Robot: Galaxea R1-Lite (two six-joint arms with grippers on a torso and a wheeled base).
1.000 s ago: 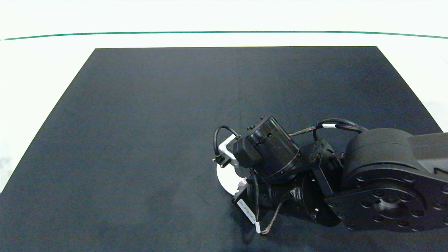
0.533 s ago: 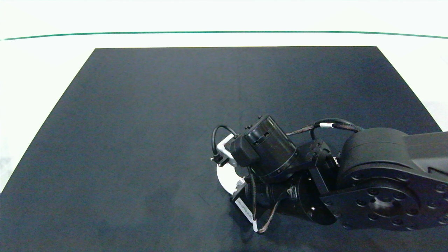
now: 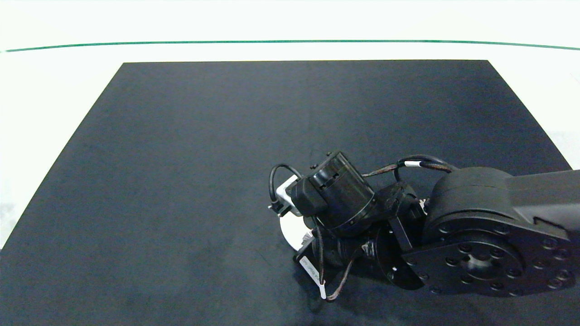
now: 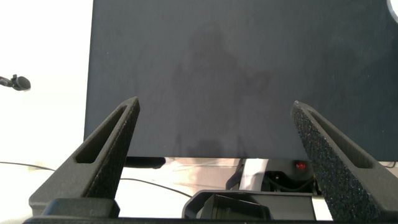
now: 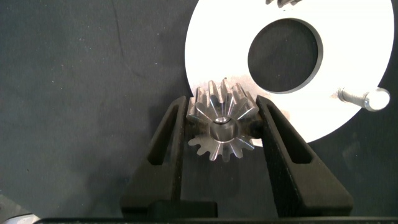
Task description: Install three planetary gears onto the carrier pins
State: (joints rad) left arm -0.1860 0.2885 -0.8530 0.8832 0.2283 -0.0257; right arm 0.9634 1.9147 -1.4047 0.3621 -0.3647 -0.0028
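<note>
Head view: I saw the right arm [image 3: 476,235] over the disc [image 3: 290,231] on the surface [image 3: 181,181]. Left wrist: left tool [image 4: 214,134] spread, holding nothing, above the mat. Right wrist: right tool [image 5: 219,134] pinched a gear [image 5: 221,121] sitting over a pin at the disc's [image 5: 217,37] rim; another pin [image 5: 367,98] bare.

Dark matte mat [image 3: 190,172] on a white table [image 3: 63,77], thin green line [image 3: 290,41] along the far edge

R arm in from my right, wrist bent down over the white disc [image 5: 249,93]. R gripper [image 5: 224,134] clamps a planetary gear [image 5: 222,129] at disc edge. L gripper [image 4: 214,152] wide apart, away from disc.
</note>
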